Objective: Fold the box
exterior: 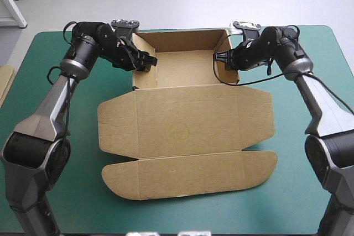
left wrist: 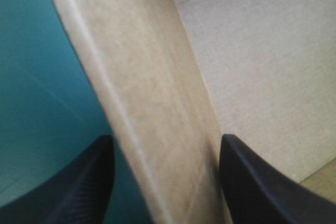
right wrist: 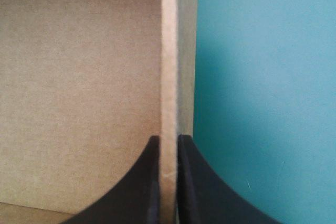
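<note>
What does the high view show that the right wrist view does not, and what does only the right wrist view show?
Only the high view: the whole box, a tray with raised walls at the far side and the lid flat toward the near edge, and the left gripper at the tray's left wall.
Only the right wrist view: the right gripper is shut on the right wall's edge, one black finger inside the tray, one outside.
Both: the brown tray floor, the right wall and the teal-green cover.

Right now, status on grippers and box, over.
Box: open tray, lid flat. Left gripper open, astride left wall. Right gripper shut on right wall. Nothing blocking.
</note>
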Motion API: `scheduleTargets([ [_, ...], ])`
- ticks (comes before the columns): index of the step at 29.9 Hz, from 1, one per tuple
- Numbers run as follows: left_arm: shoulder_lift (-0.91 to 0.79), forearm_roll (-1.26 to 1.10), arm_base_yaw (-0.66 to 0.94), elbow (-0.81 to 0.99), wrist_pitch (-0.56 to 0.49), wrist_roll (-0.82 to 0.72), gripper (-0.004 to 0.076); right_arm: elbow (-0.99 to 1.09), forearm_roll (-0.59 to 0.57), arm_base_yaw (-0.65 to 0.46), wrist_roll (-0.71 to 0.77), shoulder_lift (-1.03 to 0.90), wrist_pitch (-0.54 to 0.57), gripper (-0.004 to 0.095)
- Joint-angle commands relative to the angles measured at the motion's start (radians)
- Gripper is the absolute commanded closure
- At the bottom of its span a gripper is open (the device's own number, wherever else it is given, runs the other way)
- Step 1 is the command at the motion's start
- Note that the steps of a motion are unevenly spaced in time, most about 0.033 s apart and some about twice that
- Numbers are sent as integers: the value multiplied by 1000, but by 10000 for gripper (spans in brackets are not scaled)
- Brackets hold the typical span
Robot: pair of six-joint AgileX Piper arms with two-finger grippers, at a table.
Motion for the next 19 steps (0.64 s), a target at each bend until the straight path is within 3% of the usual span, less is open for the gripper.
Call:
scheduleTargets([
  [1, -39, 18, -5, -29, -10, -10, 327, -30, 55, 0, 14, -50, -69, 908],
  [6, -27, 20, -5, -29, -34, -29, 377, -30, -27, 1, 42, -42, -49, 906],
  [19, 48, 86, -35, -29, -54, -63, 724, -34, -203, 40, 54, -24, 31, 905],
])
